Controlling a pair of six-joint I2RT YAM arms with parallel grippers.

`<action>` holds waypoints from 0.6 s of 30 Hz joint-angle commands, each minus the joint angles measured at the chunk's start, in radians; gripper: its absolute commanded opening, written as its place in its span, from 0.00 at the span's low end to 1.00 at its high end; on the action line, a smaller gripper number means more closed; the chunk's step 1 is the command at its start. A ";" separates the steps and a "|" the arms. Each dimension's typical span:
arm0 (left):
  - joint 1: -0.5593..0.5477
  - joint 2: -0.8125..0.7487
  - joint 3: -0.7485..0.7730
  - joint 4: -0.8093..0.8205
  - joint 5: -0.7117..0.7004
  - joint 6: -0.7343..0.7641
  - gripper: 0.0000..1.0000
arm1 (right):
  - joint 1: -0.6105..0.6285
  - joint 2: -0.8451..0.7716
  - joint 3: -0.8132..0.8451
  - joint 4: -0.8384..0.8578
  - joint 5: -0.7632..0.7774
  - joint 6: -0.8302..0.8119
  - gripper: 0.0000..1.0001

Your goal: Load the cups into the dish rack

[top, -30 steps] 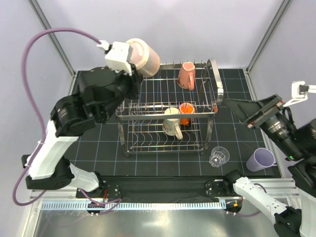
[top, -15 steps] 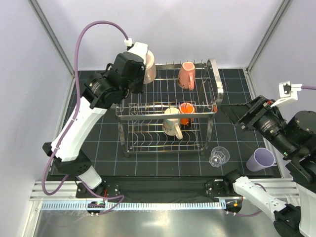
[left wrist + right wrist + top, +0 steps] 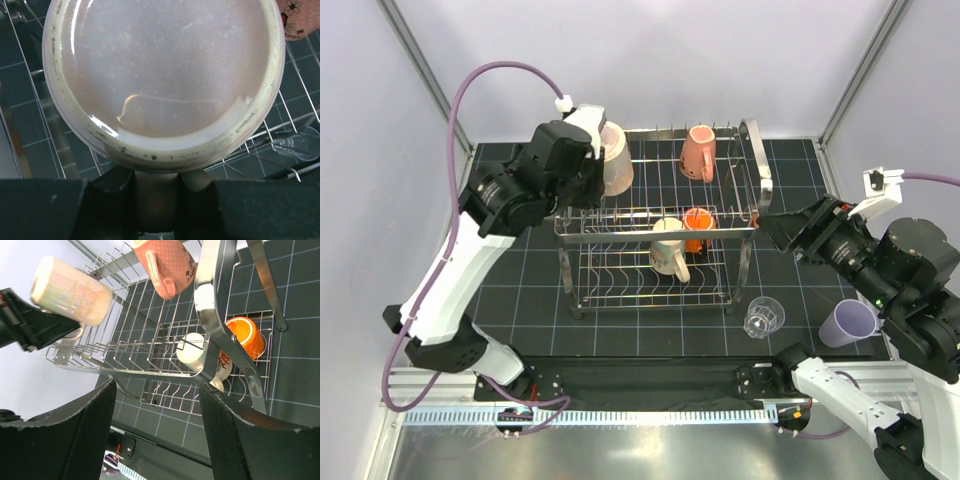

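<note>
The beige-pink mug (image 3: 613,160) is gripped by its handle in the left jaws and held tilted over the left end of the dish rack's (image 3: 757,160) upper tier. Contact with the wires cannot be told. The salmon-pink mug (image 3: 698,152) is seen on that tier. The cream mug (image 3: 668,248) and small orange cup (image 3: 697,228) are lodged below. The right jaws are spread wide and empty, held near the rack's right end. The clear glass tumbler (image 3: 763,317) and lavender tumbler (image 3: 848,322) are seen on the counter (image 3: 520,300).
</note>
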 commanded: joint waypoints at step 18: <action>0.004 -0.012 -0.007 0.103 -0.044 -0.001 0.16 | 0.007 -0.006 0.054 -0.055 0.094 -0.087 0.69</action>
